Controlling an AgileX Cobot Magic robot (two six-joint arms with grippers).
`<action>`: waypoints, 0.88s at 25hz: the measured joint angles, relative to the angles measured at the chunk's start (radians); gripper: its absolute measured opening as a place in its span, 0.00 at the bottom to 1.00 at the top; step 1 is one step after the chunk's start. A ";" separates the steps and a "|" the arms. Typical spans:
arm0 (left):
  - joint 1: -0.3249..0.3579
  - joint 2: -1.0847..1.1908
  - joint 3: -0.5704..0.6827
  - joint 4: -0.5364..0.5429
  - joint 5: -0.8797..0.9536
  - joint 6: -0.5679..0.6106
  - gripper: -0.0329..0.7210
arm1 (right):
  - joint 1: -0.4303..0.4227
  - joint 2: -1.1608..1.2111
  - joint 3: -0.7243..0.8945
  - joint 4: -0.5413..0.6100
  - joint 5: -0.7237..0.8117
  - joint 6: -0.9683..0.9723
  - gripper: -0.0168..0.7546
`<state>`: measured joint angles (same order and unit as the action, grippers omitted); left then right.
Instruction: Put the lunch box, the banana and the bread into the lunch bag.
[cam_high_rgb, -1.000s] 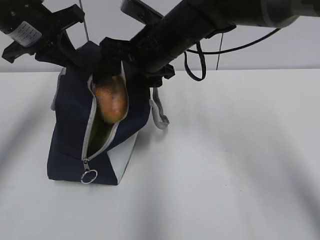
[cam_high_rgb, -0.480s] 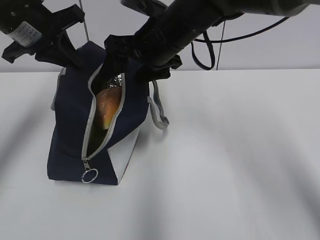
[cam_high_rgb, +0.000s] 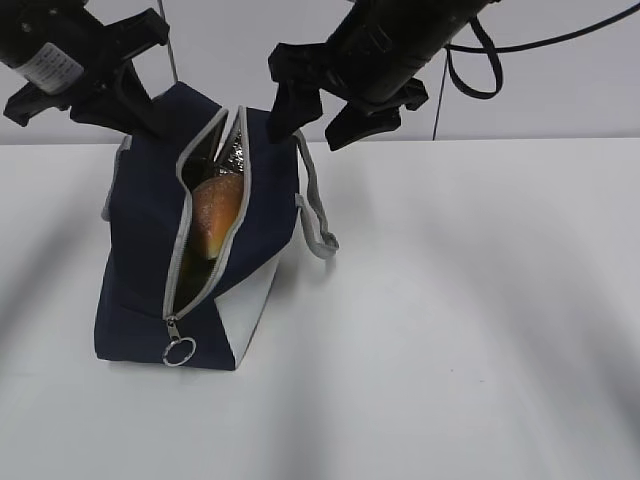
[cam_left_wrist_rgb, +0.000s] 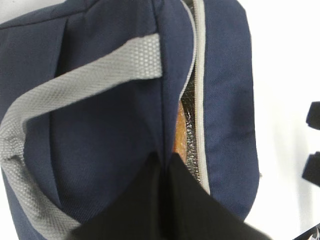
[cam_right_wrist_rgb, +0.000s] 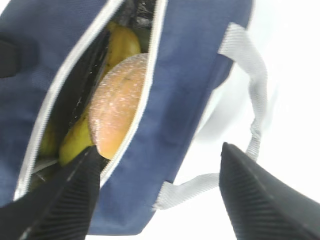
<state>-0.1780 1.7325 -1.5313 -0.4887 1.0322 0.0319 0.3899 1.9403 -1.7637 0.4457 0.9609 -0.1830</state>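
Observation:
The navy lunch bag (cam_high_rgb: 140, 230) stands at the left with its zipper open. The bread (cam_high_rgb: 215, 212) lies in the opening, and the right wrist view shows it (cam_right_wrist_rgb: 117, 102) resting on the yellow banana (cam_right_wrist_rgb: 122, 45) inside. The lunch box is not visible. My left gripper (cam_high_rgb: 150, 115) is shut on the bag's top edge next to the zipper (cam_left_wrist_rgb: 165, 160) and holds the mouth open. My right gripper (cam_high_rgb: 315, 120) is open and empty, and hangs just above the bag's right side (cam_right_wrist_rgb: 159, 148).
The bag's grey strap (cam_high_rgb: 318, 225) hangs off its right side onto the white table (cam_high_rgb: 470, 300). A metal ring pull (cam_high_rgb: 178, 352) hangs at the zipper's near end. Silver foil lining (cam_left_wrist_rgb: 189, 100) shows inside the mouth.
My right gripper has let go of the bread and risen up and to the right out of the bag. The bread has settled lower in the opening. The left gripper has held still.

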 joint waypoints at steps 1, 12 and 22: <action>0.000 0.000 0.000 0.000 0.000 0.000 0.04 | -0.007 0.000 0.000 0.000 0.002 0.007 0.72; 0.000 0.000 0.000 0.000 0.001 0.000 0.04 | -0.024 0.072 0.000 0.075 0.002 0.002 0.64; 0.000 0.000 0.000 0.000 0.001 0.000 0.04 | -0.024 0.131 0.000 0.175 -0.014 -0.036 0.42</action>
<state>-0.1780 1.7325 -1.5313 -0.4887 1.0331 0.0319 0.3657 2.0717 -1.7637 0.6211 0.9464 -0.2187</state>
